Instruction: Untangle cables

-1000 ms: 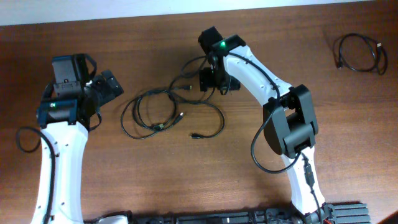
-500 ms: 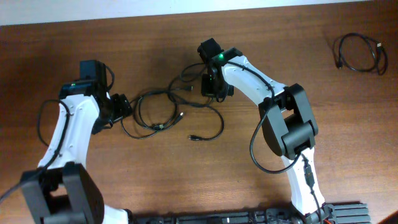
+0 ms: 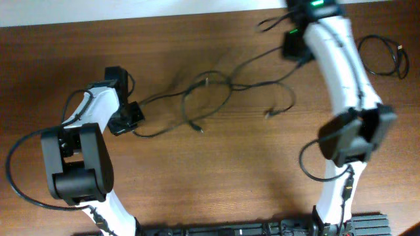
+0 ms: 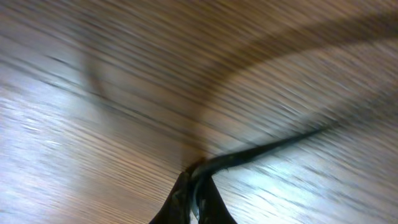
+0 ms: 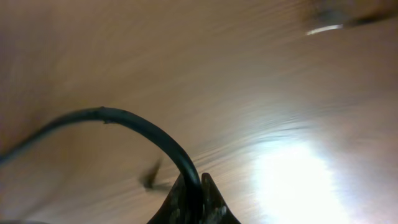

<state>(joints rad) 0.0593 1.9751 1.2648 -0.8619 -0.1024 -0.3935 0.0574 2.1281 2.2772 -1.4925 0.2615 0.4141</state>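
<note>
The cables (image 3: pixel 207 98) are thin black cords lying in loose crossed loops across the middle of the brown table, drawn out between my two grippers. Two plug ends (image 3: pixel 269 115) (image 3: pixel 199 129) lie free on the wood. My left gripper (image 3: pixel 134 121) sits at the tangle's left end. In the left wrist view that gripper (image 4: pixel 196 182) is shut on a cord (image 4: pixel 267 149) that runs off to the right. Far back, right of centre, my right gripper (image 3: pixel 293 47) holds another strand. Seen from its wrist, the right gripper (image 5: pixel 198 186) is shut on a cord (image 5: pixel 124 118) that arcs away to the left.
A separate coiled black cable (image 3: pixel 380 56) lies at the back right, close to the right arm (image 3: pixel 344 72). The table's far edge (image 3: pixel 164 8) runs just behind the right gripper. The left arm's own thick wire (image 3: pixel 16 170) loops out at the left.
Both grippers have shut on cords. The right arm swung to the back right and pulled the pile out into long strands. The left gripper came in to the pile's left end.
</note>
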